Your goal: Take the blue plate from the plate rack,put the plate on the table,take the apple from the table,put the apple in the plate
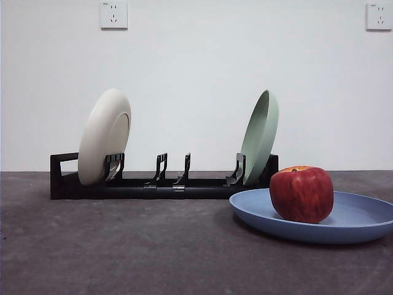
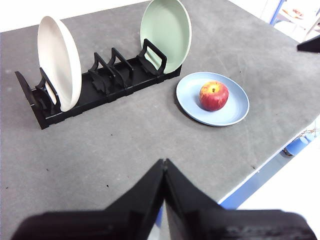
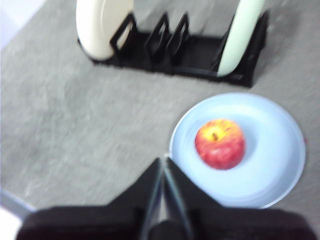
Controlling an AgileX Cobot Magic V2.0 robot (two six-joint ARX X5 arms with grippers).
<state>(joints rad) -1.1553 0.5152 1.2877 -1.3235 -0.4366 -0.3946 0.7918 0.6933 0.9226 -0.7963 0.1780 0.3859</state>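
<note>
The blue plate (image 1: 362, 218) lies flat on the table (image 1: 123, 246) at the right, in front of the plate rack (image 1: 166, 184). The apple (image 1: 301, 193) sits upright in the plate. The left wrist view shows the plate (image 2: 235, 107), the apple (image 2: 214, 95) and the rack (image 2: 100, 85). The right wrist view shows the apple (image 3: 220, 143) in the plate (image 3: 275, 165). My left gripper (image 2: 164, 162) is shut and empty, high above the table's near edge. My right gripper (image 3: 163, 161) is shut and empty, above the table beside the plate. Neither arm shows in the front view.
A cream-white plate (image 1: 104, 135) stands in the rack's left end and a pale green plate (image 1: 260, 136) in its right end; the middle slots hold nothing. The table's edge (image 2: 260, 170) runs near the blue plate. A black tip (image 2: 311, 45) shows at the left wrist view's edge.
</note>
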